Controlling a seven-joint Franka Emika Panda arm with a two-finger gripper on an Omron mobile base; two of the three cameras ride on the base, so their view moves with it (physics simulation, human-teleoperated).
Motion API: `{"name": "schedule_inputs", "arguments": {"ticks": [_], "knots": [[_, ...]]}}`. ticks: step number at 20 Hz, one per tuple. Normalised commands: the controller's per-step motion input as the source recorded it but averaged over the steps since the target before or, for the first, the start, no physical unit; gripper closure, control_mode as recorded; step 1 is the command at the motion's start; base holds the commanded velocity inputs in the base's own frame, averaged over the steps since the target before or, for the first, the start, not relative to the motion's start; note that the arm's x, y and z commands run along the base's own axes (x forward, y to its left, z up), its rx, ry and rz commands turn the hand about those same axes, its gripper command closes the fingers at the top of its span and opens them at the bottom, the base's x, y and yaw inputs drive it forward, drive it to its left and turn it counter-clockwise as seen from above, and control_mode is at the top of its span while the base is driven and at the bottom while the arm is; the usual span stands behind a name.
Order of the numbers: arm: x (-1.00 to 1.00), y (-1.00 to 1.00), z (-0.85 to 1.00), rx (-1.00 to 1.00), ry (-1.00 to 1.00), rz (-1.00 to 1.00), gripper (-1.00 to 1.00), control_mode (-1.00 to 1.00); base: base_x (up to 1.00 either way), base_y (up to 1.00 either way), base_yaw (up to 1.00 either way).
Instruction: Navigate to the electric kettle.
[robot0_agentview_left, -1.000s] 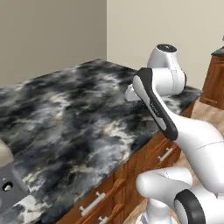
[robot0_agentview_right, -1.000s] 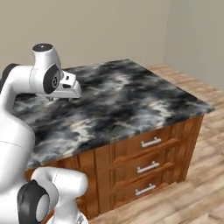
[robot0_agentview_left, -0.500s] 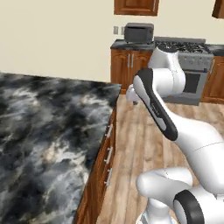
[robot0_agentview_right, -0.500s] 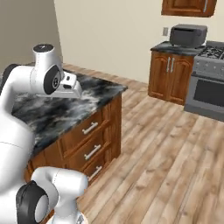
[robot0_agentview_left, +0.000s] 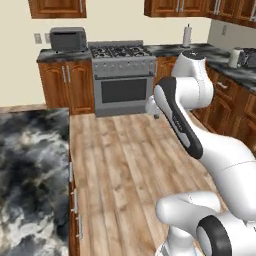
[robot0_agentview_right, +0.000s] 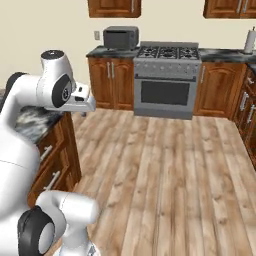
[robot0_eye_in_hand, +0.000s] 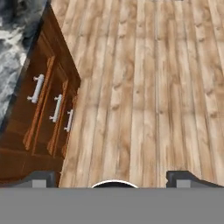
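Far right, electric kettle (robot0_agentview_left: 233, 57), well apart from gripper (robot0_agentview_left: 151, 107)

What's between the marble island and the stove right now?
Bare wood floor, with nothing standing on it between the island and the stove; the left and right base views both show it.

Wood floor (robot0_agentview_right: 165, 165) wide open btwn island (robot0_agentview_left: 30, 170) on left & stove (robot0_agentview_right: 165, 82) at far wall. Island drawers (robot0_eye_in_hand: 52, 109) bound left edge. Right-side counter run (robot0_agentview_left: 235, 95) hems other side. Gripper (robot0_eye_in_hand: 113, 177) hangs over bare floor, nothing under it.
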Motion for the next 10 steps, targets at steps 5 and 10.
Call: {"name": "schedule_inputs", "arguments": {"ticks": [5,10], "knots": [[0.00,0.00,0.00,0.00,0.00,0.00,-1.00,1.00,0.20,-0.55,-0.53],[0.00,0.00,0.00,0.00,0.00,0.00,-1.00,1.00,0.30,-0.48,-0.39]]}}
